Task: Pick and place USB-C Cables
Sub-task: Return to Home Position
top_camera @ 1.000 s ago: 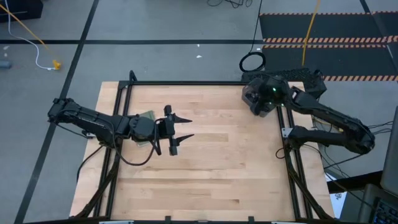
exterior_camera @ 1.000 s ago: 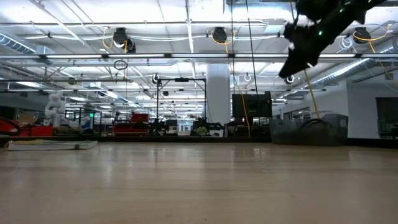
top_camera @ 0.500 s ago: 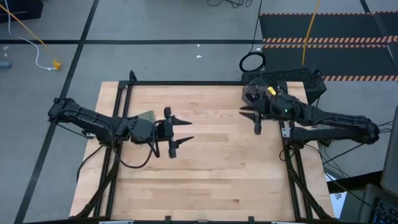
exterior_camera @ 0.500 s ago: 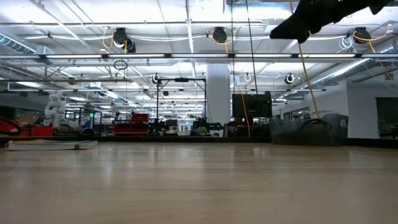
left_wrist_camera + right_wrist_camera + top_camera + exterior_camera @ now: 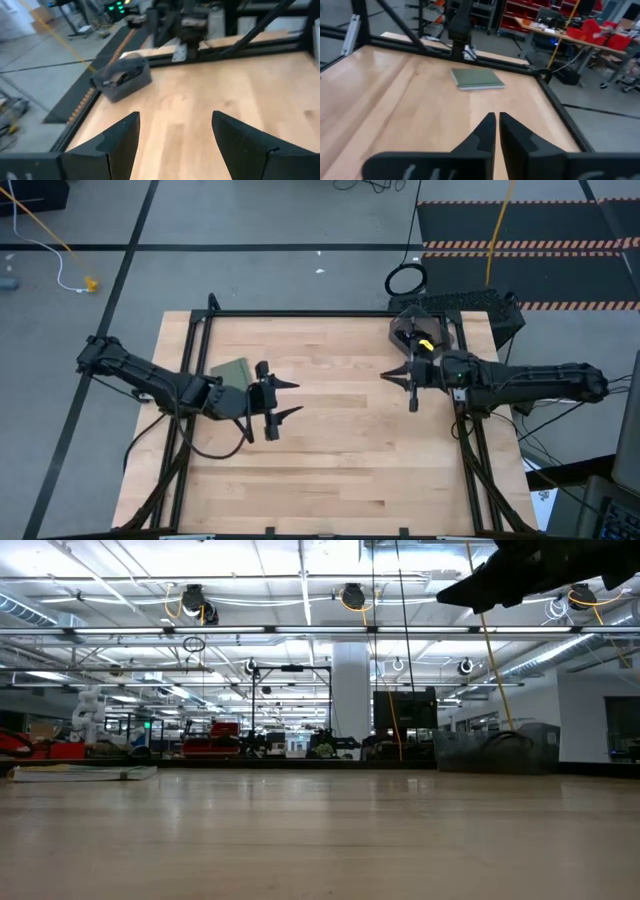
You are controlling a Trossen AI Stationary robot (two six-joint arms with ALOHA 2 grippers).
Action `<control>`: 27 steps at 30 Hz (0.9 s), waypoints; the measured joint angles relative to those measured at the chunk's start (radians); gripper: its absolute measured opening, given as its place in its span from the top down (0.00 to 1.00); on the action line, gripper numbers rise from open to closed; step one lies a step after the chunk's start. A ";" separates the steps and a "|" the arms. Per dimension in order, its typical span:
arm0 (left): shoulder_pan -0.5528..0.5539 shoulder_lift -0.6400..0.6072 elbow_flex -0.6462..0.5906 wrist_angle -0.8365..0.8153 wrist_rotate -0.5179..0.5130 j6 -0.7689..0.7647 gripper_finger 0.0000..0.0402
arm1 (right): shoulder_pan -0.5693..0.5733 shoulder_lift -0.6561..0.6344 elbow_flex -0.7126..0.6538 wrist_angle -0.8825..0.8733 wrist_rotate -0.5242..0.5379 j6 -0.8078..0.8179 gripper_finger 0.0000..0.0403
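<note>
A dark grey bin stands on the table's far right corner. In the left wrist view the bin holds dark tangled cable bundles; I cannot tell them apart. My right gripper is shut and empty. It hovers level just near of the bin and points toward the table's left; its own view shows nothing between the fingers. My left gripper is open and empty over the table's left middle, pointing right; between its fingers there is only bare wood.
A flat green pad lies on the table behind my left gripper, also in the right wrist view. A black frame runs along the table's edges. A black ring-shaped cord loop and a yellow cord lie on the floor beyond.
My right gripper has come away from above the bin toward the table's near and left side, and has tipped from pointing down to level, pointing left. My left gripper has drawn a little toward the near left, so more of the green pad now shows.
</note>
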 joint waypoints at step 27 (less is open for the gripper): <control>0.120 -0.413 -0.570 0.334 0.069 0.042 0.80 | 0.086 -0.054 -0.316 0.331 0.034 0.034 1.00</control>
